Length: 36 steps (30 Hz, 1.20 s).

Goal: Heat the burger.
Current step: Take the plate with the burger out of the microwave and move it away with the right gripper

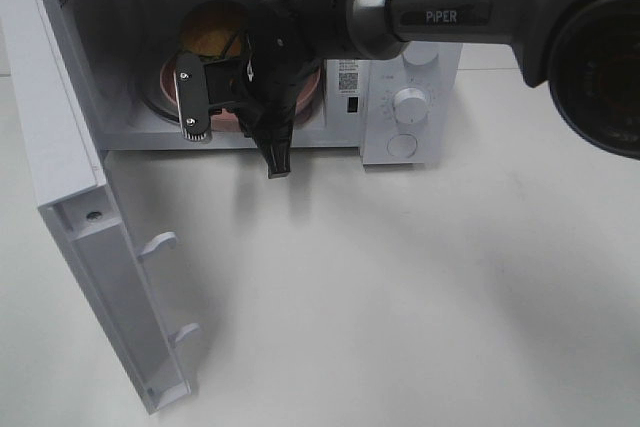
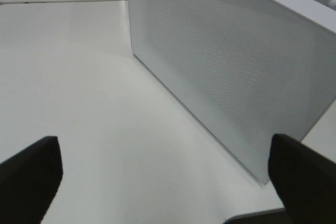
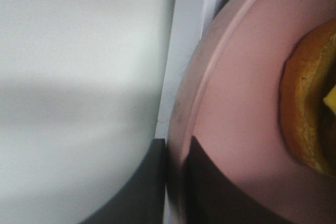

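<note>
Right tool (image 3: 176, 182) pinches plate (image 3: 236, 103) rim w/ burger (image 3: 310, 108) inside microwave (image 1: 420, 97); left tool (image 2: 163, 182) open wide. Next: pull plate out.

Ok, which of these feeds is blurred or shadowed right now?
Right wrist: very close, soft focus on the pink plate and burger, dark claw finger at the rim. Exterior high: sharp, the arm shades the microwave cavity. Left wrist: clear, even light.
</note>
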Available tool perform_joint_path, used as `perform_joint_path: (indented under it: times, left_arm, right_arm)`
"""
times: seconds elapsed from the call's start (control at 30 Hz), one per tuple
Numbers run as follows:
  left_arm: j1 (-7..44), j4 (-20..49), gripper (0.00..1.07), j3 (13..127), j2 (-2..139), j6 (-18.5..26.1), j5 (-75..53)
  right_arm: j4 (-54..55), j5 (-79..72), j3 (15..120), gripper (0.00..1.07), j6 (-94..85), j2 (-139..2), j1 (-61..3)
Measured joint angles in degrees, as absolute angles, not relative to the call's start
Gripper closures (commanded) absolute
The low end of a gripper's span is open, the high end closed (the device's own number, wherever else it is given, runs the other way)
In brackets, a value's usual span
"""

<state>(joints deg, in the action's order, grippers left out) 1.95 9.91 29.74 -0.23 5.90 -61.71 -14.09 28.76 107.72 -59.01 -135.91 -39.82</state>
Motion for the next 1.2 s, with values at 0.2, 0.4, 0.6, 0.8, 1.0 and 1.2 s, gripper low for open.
perform_joint_path:
  times: [0.2,0.4,0.6,0.8,1.0,1.2]
  left_arm:
    - [1.95,9.91,0.07,29.74,-0.23,5.90,-61.71]
    - [1.95,9.91,0.07,29.74,-0.23,5.90,-61.71]
    - [1.95,9.91,0.07,29.74,-0.23,5.90,-61.71]
    - [1.95,9.91,0.07,29.74,-0.23,5.90,-61.71]
    - [1.95,9.91,0.07,29.74,-0.23,5.90,-61.71]
    - [1.95,9.91,0.07,29.74,-0.23,5.90,-61.71]
  right_arm:
    - [-13.18,27.96,104.39,1.07,-66.06,-133.61,-39.71]
    - [-12.20,24.64,98.15,1.07,-67.38,-130.06,-39.71]
    - [-12.15,20.86,92.42,1.07,-68.12,-127.08,-39.71]
    - [-12.20,18.74,88.64,1.07,-68.64,-125.08,-39.82]
    - [-12.32,16.10,83.37,1.07,-68.81,-121.81,-39.99]
    - [-12.38,12.83,78.15,1.07,-69.04,-118.95,-40.39]
